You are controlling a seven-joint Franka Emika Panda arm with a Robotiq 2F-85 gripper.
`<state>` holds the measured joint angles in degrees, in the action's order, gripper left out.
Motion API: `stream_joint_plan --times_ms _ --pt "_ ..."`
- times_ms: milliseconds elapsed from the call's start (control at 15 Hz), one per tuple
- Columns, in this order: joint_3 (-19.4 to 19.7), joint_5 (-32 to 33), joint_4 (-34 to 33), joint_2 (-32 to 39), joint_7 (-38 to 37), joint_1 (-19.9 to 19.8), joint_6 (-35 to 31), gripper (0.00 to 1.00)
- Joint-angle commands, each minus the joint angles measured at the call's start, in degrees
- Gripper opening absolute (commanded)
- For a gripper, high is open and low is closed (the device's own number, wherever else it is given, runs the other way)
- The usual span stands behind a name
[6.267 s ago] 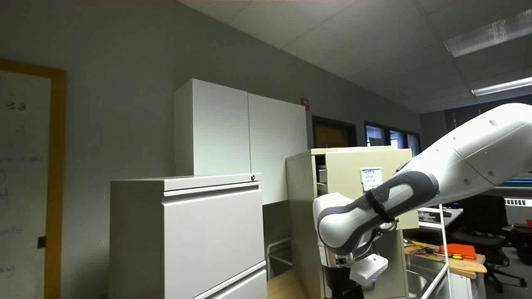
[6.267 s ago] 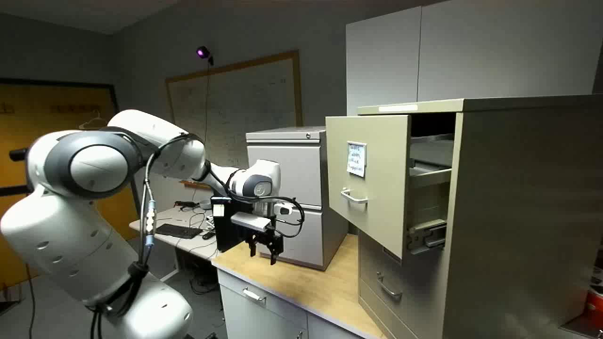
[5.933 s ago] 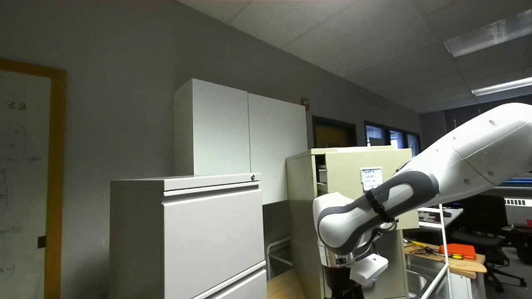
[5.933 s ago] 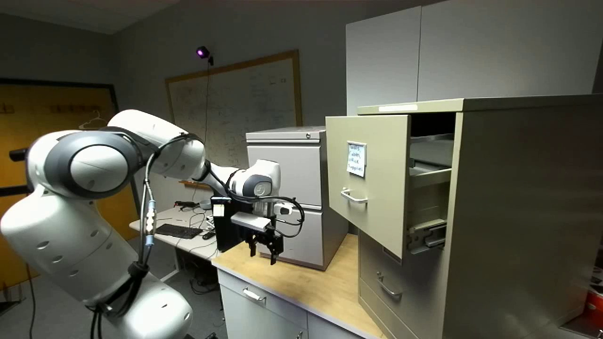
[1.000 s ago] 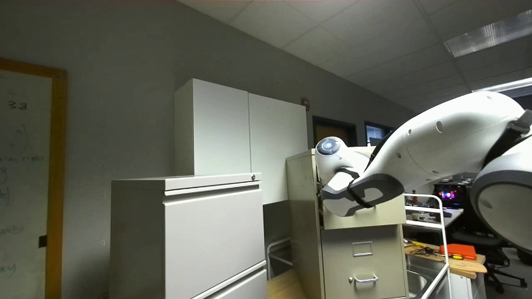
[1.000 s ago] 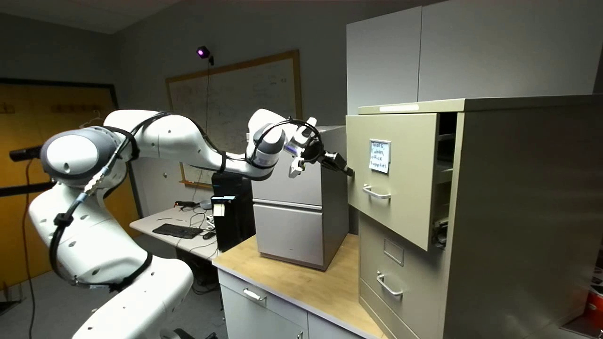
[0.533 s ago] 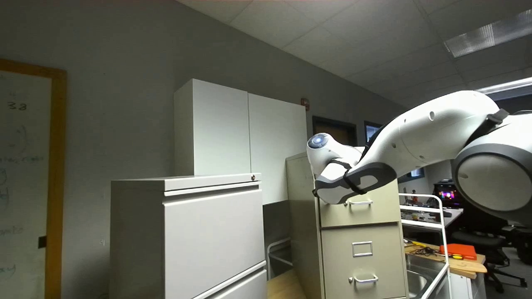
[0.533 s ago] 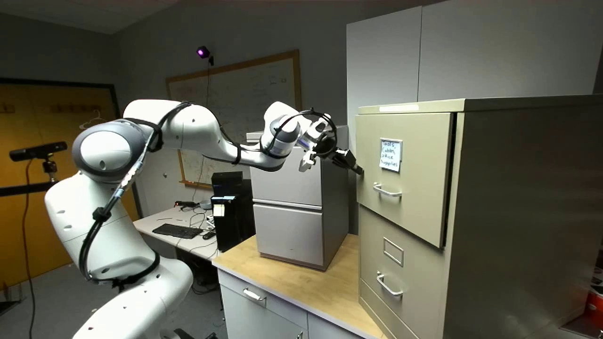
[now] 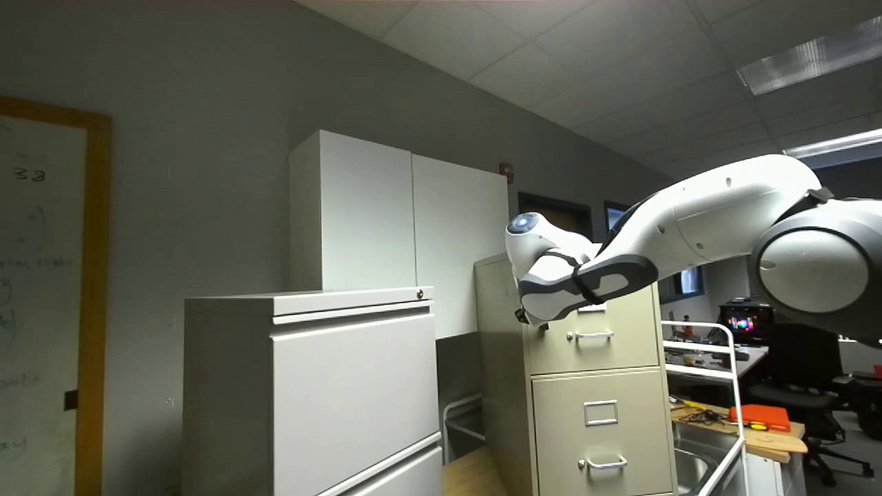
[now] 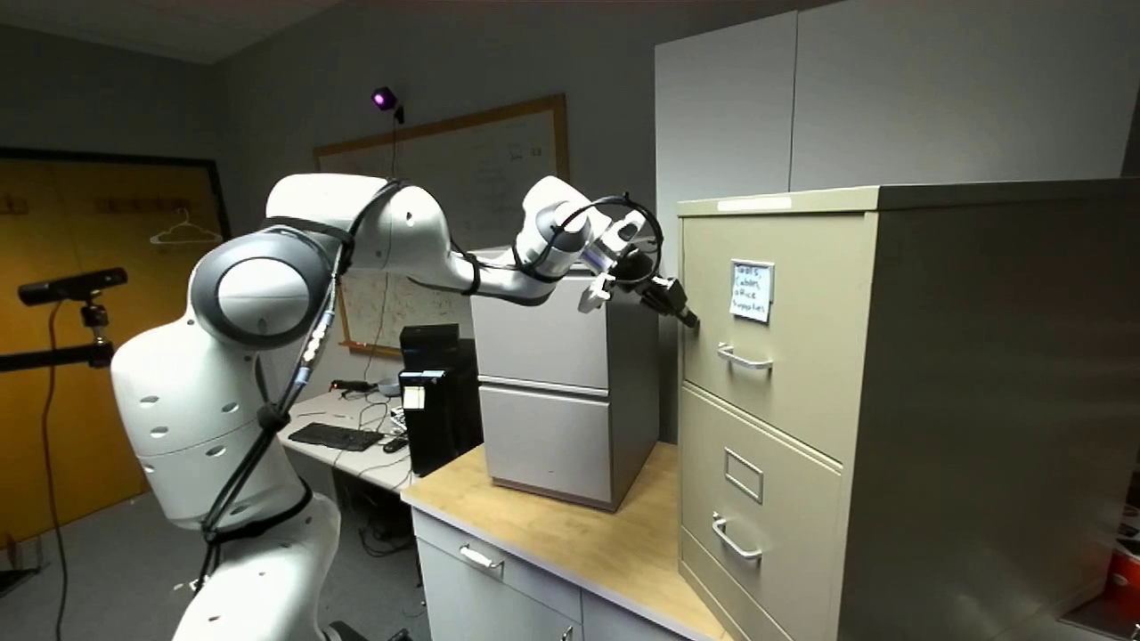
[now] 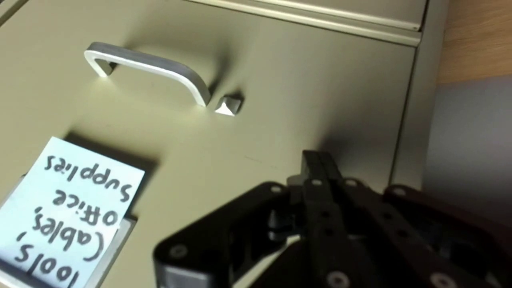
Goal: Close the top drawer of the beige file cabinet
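Your top drawer (image 10: 806, 356) sits flat in the cabinet (image 10: 980, 401), so closing looks done. Your tool (image 11: 319, 156), fingers together, is right at the top drawer; maybe just back away.

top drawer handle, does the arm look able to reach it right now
Probably yes: in the wrist view only the bare front of the top drawer and a small metal knob lie between the pincer and the handle. The pincer is shut, so it would likely have to open first.
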<state>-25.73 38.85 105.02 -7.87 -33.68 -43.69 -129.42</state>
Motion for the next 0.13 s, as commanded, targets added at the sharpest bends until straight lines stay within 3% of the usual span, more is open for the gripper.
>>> stream_joint_plan --times_ms 0,67 --pt "13.09 -1.16 -5.63 7.91 1.84 12.34 -1.29 0.0" --pt "16.37 -1.7 -5.6 7.73 2.0 15.62 -1.02 0.0"
